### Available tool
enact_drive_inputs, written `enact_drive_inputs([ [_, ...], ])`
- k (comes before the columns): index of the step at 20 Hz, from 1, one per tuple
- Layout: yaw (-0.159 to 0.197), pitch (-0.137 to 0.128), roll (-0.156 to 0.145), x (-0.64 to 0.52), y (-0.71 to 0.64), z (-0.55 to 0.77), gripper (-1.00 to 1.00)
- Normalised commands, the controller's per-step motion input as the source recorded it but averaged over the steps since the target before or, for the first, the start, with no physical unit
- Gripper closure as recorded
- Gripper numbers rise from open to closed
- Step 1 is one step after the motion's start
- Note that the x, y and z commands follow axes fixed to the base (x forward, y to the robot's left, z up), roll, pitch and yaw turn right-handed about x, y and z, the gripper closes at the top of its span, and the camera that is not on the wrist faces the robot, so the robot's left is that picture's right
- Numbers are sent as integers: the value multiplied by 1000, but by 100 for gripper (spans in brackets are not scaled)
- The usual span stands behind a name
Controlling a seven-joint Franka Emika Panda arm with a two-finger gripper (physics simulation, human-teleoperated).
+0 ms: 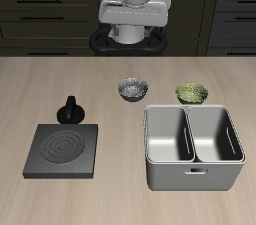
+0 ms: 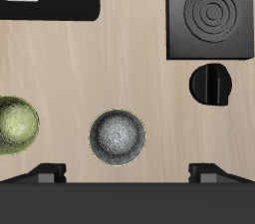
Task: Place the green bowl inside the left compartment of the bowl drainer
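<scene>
Green bowl (image 1: 192,92) behind bowl drainer (image 1: 194,173)

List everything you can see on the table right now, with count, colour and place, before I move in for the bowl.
green bowl: one, olive green, on the table just behind the middle of the bowl drainer, not yet in it.
grey-and-white bowl: one, grey with a pale speckled inside, beside the green bowl, behind and to the left of the drainer's left end.
bowl drainer: one, grey, near the table's front edge, two equal wells.
left compartment: one, grey, nothing in it.
stove plate: one, black with ring pattern, flat near the front edge.
black knob: one, black, behind the stove plate.
table: one, light wood.
gripper: one, black fingertips, above the table, holding nothing.
</scene>
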Motion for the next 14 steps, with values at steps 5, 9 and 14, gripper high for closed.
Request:
enact_drive_inputs([
  [5, -32, 44, -13, -29, 288, -129, -100],
  [9, -35, 71, 19, 2, 478, -198, -100],
  [14, 41, 17, 26, -51, 673, -99, -100],
])
